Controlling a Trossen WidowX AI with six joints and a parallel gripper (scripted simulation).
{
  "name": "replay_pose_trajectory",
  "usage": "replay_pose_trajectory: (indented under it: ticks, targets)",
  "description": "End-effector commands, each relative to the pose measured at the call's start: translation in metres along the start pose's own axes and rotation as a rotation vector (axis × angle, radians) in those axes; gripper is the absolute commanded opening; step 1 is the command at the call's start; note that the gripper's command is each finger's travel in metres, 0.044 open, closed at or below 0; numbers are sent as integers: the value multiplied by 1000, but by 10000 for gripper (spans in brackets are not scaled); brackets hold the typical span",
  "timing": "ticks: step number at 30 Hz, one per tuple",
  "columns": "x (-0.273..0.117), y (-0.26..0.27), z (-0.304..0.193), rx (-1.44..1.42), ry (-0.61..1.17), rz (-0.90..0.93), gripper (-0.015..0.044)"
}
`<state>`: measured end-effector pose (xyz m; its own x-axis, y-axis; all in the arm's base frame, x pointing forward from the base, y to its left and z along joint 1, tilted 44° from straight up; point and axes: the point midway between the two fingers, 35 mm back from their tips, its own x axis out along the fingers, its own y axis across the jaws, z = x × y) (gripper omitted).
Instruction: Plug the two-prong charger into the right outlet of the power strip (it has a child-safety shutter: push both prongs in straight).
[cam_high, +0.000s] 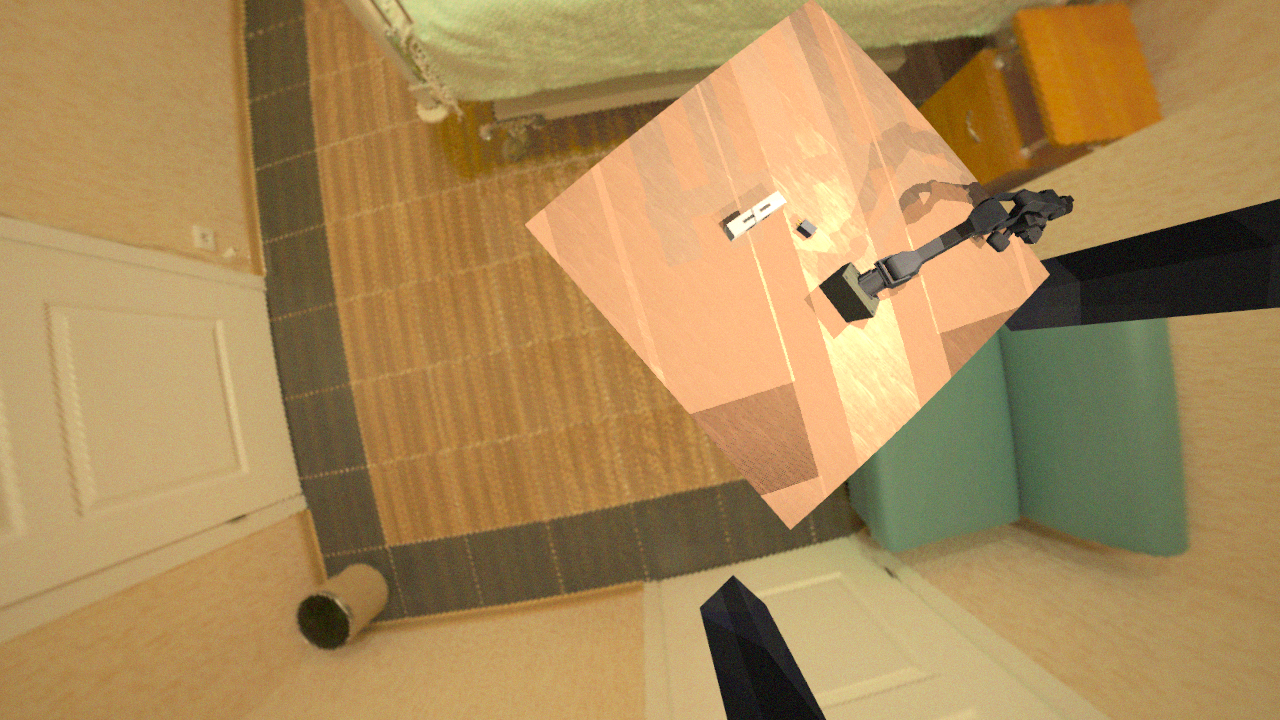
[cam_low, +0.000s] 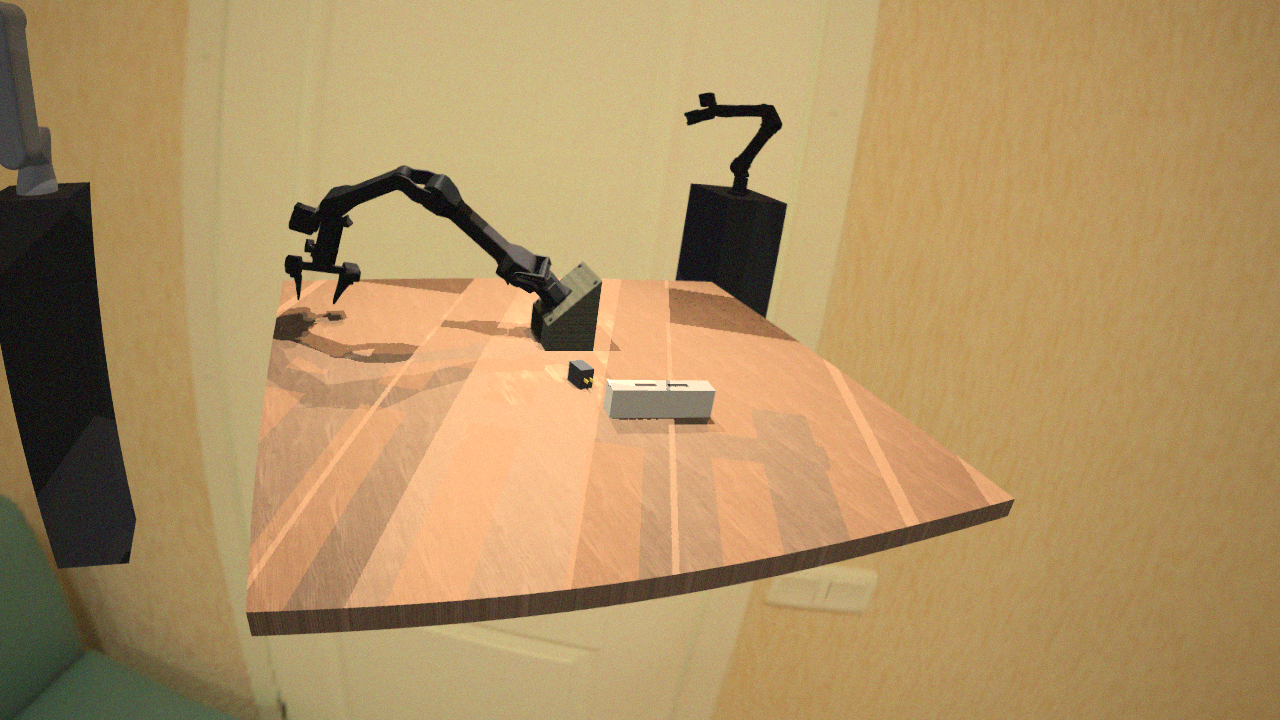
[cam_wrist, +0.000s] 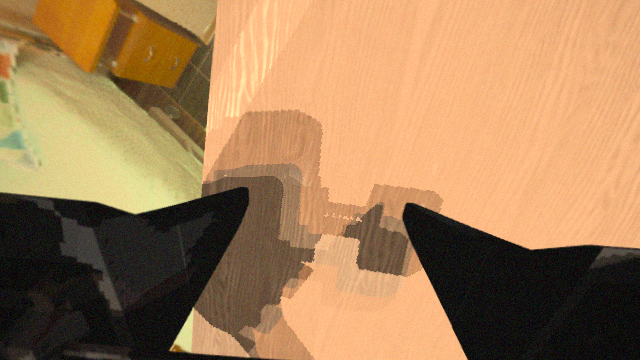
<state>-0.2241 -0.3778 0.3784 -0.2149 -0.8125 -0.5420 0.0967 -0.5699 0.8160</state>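
The dark two-prong charger (cam_high: 805, 228) (cam_low: 580, 373) lies on the table, its yellow prongs pointing toward the camera in the exterior view. The white power strip (cam_high: 755, 215) (cam_low: 659, 403) stands close beside it, with two dark outlets in its top face; the charger is in neither. My gripper (cam_low: 317, 300) (cam_wrist: 327, 202) is open and empty, pointing down above the table's far left part in the exterior view, well away from charger and strip. Neither of them shows in the wrist view.
The wooden table (cam_high: 716, 340) (cam_low: 447, 537) carries the arm's wedge-shaped base (cam_high: 847, 292) (cam_low: 569, 317), close behind the charger in the exterior view. The gripper is near a table edge. Another arm (cam_low: 760, 134) stands on a dark pedestal beyond the table.
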Motion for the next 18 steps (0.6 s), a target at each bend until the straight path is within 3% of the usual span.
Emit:
replay_pose_trajectory:
  ticks: [1, 18]
  targets:
    - [3, 6, -21, -48, 32, 8, 440]
    - [5, 25, -105, -201, 166, 51, 440]
